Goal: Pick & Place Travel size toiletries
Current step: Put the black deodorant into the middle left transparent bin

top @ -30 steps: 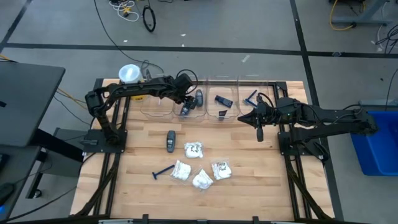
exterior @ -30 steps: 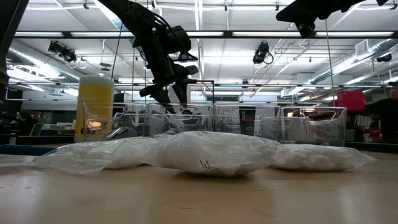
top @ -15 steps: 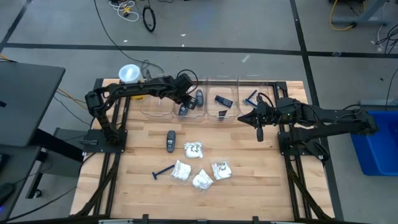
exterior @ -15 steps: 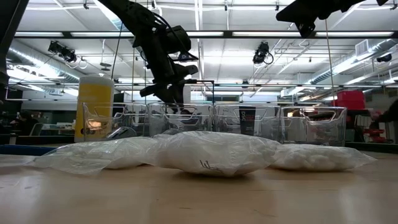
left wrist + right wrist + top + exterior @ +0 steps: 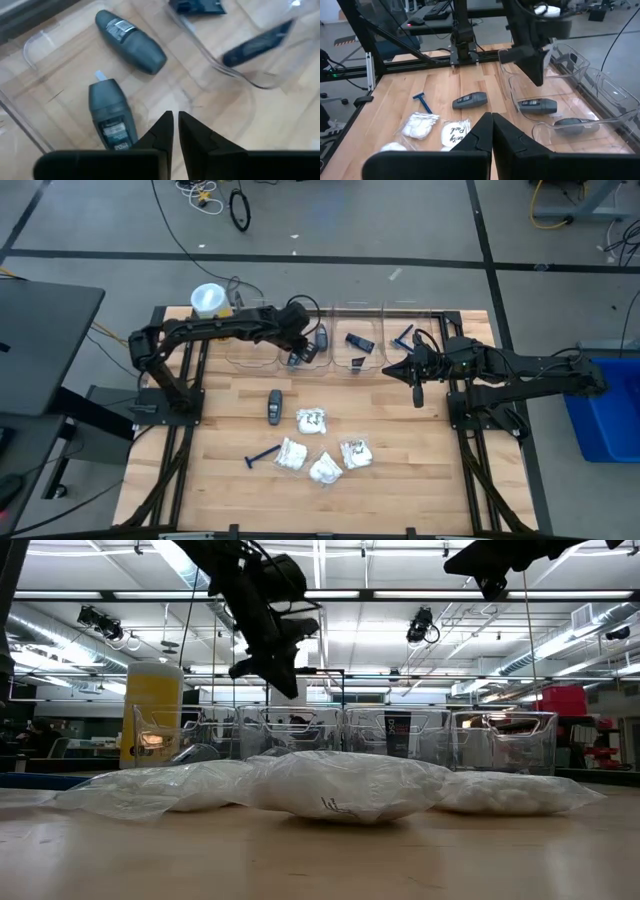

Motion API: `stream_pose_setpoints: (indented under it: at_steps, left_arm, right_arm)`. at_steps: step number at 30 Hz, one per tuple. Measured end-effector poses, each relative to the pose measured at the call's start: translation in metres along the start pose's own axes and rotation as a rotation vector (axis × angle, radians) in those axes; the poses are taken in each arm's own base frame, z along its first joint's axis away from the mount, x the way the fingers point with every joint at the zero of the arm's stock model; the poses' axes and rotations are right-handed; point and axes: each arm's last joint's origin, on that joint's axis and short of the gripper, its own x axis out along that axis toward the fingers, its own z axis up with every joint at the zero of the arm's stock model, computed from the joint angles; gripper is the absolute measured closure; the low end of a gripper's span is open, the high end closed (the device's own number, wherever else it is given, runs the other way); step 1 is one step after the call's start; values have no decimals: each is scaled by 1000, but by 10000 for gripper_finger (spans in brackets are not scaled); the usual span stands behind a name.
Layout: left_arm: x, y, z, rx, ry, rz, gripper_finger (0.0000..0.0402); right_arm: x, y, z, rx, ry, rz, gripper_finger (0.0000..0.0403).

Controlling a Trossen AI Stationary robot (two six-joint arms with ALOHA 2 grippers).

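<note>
bright, even light from ceiling strips [image 5: 420,595]; glare on the clear bins [image 5: 250,75]; nearest packets [image 5: 340,785] sit soft.

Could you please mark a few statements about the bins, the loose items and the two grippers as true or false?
1. The left gripper holds a deodorant. False: its fingers are nearly together with nothing between them, above a clear bin.
2. Two dark deodorants lie in that bin. True.
3. One grey deodorant lies loose on the table. True.
4. The loose blue razor lies in a bin. False: it lies on the table beside the white packets.
5. The right gripper is open. False: it is shut, holding nothing.
</note>
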Motion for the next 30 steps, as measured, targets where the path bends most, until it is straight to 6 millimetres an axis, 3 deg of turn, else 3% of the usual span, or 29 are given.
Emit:
stream_pose_setpoints:
  at_steps: [7,19,30]
  left_arm:
    - [-23,-11,-8,80,-30,42,386]
    - [-39,-40,-25,221,-49,-24,393]
    - [-57,-88,-71,465,27,-130,391]
  right_arm:
    - [0,0,0,0,0,0,396]
    - [0,0,0,0,1,8,396]
    - [0,0,0,0,3,8,396]
